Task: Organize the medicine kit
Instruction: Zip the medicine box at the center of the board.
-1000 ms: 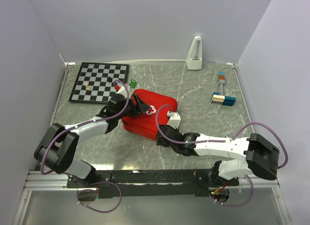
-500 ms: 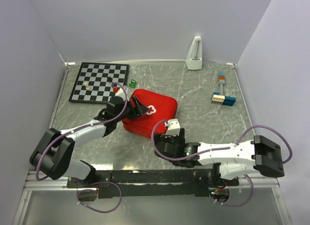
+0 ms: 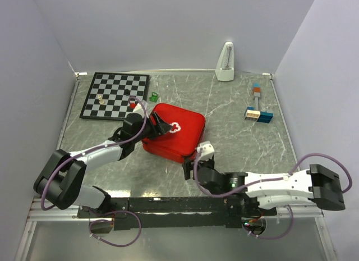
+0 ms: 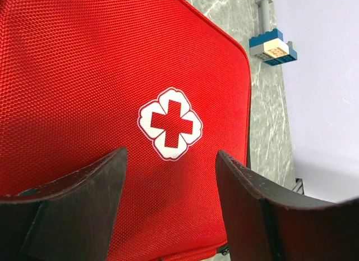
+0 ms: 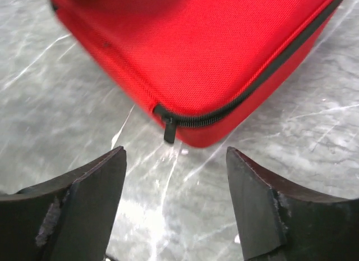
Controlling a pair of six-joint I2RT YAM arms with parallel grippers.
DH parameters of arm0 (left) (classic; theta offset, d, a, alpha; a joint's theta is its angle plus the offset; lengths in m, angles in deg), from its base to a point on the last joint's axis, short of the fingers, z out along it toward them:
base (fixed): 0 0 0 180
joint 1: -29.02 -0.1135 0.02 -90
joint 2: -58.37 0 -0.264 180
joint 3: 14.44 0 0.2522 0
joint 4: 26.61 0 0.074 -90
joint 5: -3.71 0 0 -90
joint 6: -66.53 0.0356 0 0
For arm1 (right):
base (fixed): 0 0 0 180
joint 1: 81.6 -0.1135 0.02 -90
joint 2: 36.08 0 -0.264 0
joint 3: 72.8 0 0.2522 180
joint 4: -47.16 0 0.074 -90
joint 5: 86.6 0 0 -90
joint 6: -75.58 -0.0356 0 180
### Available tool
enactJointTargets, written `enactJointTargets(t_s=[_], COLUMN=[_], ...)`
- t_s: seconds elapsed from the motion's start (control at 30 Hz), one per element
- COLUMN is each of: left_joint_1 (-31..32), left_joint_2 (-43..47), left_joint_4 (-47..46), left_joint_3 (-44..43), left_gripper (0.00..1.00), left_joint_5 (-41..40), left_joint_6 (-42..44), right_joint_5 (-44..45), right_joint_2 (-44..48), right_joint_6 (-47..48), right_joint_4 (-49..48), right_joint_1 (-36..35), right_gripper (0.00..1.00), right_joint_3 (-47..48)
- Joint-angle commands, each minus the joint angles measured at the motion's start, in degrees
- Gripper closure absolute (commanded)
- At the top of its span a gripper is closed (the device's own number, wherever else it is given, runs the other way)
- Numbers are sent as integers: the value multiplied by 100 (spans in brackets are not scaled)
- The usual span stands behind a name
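Looking from overhead, both my pincers face one thing. The medicine kit [image 3: 182, 136] lies on the bench [image 3: 241, 143] between them. My left pincer [image 3: 160, 127] is over the lid on the side towards the chessboard [image 3: 115, 95], and my right pincer [image 3: 189, 164] sits just off the kit's near corner.

Behind my left pincer, a small green piece [image 3: 153, 96] and a small red piece [image 3: 133, 104] sit by the chessboard's edge. Far beyond the kit from my right pincer, a white metronome [image 3: 225, 63] stands by the back wall, with coloured blocks [image 3: 258, 114] off to that pincer's right. Only bare bench separates my right pincer from the kit's corner.

The kit is shut, with the lid down and its black zipper [image 5: 269, 70] run round the edge, so the inside is hidden.

My left wrist camera shows the lid's red cross [image 4: 170, 123] just ahead of my left pincer [image 4: 171, 153]. That pincer is spread and pinching nothing, and I cannot tell whether its fingers [image 4: 84, 199] touch the fabric. The coloured blocks [image 4: 273, 47] show past the kit's far edge.

My right wrist camera shows what the overhead view is too distant to give: the zipper pull [image 5: 169, 130] hanging at the corner, straight ahead of my right pincer [image 5: 175, 151]. This pincer is also spread and holds nothing, with grey marbled bench [image 5: 168, 210] beneath it.
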Motion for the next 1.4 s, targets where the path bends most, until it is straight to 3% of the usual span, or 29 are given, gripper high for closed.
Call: enactJointTargets(t_s=[0.0,0.13,0.37,0.53,0.7,0.93,1.37], left_joint_1=[26,26,17,26,17,17,17], left_joint_2=[40,32,75,128,85,5,-12], left_joint_4=[161,126,91,126,117,64,91], left_joint_3=[144,189,250,285,268,268,250], left_gripper=[30,30,30,30,30,30,30], left_joint_5=[-99,-170,-170,-196,-161,-117,-100], left_joint_6=[-45,-62,-106,-97,-115,-124,-89], right_joint_5=[-221,-326,341,509,763,527,210], right_joint_2=[429,-211,-695,-1091,-1364,-1302,-1566], right_joint_6=[479,74,-207,-155,-813,-577,-620], right_joint_4=[-1350,-595,-1261,-1526,-612,-1086,-1165], right_joint_1=[-150,-159,-194,-177,-71,148,272], right_gripper=[17,20,38,40,40,50,54], right_joint_3=[-564,-117,-204,-20,341,156,113])
